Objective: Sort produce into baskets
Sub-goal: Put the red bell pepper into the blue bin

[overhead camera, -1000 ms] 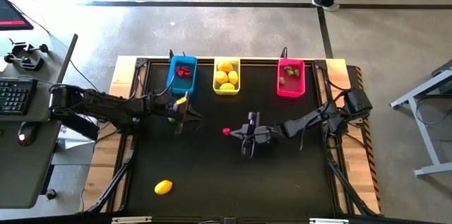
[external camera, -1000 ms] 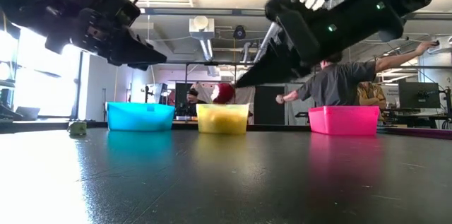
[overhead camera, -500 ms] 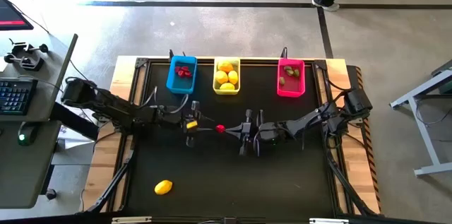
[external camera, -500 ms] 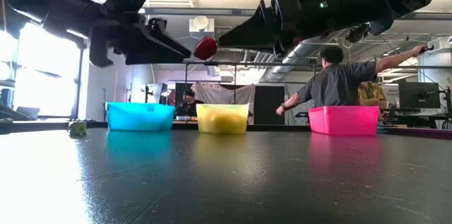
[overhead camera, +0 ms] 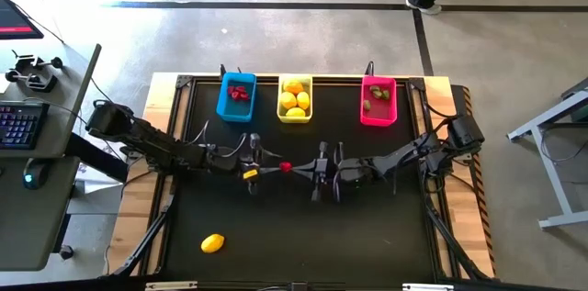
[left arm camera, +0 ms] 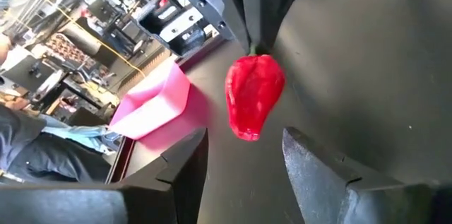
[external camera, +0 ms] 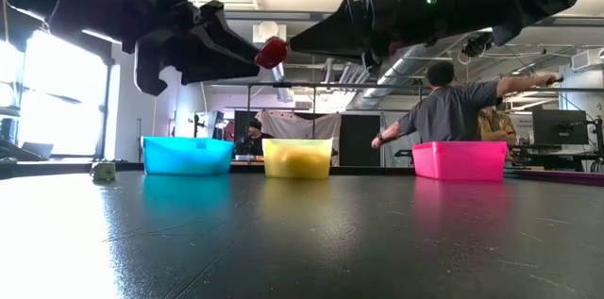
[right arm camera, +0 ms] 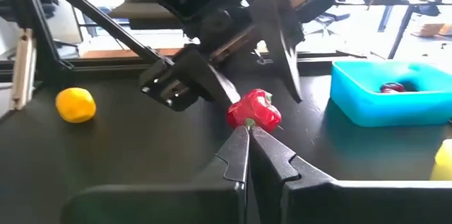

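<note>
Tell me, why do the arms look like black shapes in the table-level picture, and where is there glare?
In the low view, bright windows and ceiling lights behind them backlight the left gripper and right gripper, so they read as silhouettes; only the red piece keeps colour. Glare streaks the dark table there. The high view is evenly lit.

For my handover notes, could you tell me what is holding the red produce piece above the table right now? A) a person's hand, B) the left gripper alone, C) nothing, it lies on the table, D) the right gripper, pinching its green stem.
D: the right gripper has its jaws shut on the stem of the red piece, while the left gripper stands open around it without touching.
</note>
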Robot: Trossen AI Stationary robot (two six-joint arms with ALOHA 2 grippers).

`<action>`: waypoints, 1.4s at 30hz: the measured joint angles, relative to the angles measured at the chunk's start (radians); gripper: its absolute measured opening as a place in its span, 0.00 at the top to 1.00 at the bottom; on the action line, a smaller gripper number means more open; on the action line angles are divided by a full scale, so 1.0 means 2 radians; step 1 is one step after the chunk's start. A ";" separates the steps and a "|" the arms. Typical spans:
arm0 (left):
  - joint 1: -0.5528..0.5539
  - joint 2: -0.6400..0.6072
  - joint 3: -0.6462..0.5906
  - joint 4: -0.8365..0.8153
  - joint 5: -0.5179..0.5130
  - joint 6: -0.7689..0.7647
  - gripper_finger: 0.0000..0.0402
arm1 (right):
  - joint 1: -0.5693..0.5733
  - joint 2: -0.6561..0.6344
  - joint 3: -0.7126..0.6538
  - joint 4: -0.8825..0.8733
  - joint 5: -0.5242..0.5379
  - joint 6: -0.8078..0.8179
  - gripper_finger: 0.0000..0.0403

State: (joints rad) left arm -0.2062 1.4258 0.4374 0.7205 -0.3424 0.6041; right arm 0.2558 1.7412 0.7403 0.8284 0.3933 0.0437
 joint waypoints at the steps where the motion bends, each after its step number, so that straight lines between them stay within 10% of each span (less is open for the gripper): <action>1: 0.000 0.000 0.000 0.004 0.000 0.000 0.58 | 0.000 0.000 0.000 0.002 -0.004 0.000 1.00; 21: 0.001 0.000 0.003 0.017 0.034 0.000 0.93 | 0.000 0.000 0.000 0.005 0.018 0.015 0.99; 30: 0.019 -0.002 0.003 0.009 -0.019 -0.033 0.98 | 0.000 0.000 0.000 -0.050 0.066 0.029 0.70; 42: 0.178 -0.180 0.006 -0.299 -0.047 -0.224 0.98 | 0.000 0.000 0.000 -0.086 0.068 0.043 0.54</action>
State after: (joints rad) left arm 0.1493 1.0658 0.4492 0.1235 -0.4374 0.1565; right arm 0.2550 1.7409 0.7403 0.6573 0.5285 0.1303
